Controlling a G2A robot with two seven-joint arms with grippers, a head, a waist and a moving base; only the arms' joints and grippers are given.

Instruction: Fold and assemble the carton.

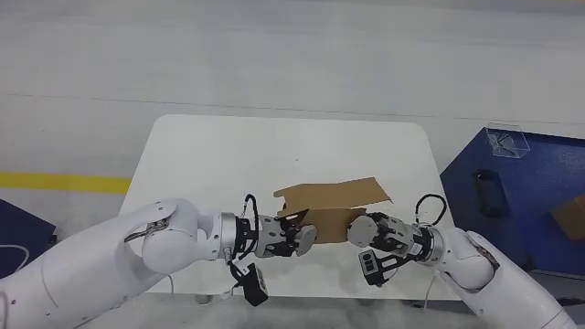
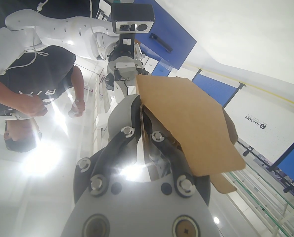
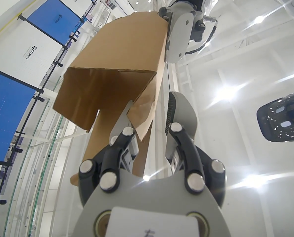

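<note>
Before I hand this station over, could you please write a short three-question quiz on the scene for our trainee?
1. True or false: the carton is completely flat.
2. Which end effector is clamped on the carton: A) left, B) right, C) neither?
3. What sits between the open fingers of the right end effector?

Key
1. False: its sides meet at a folded corner.
2. A, the left end effector.
3. Part of the carton.

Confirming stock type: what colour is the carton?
Plain brown cardboard; the carton shows best in the right wrist view.
</note>
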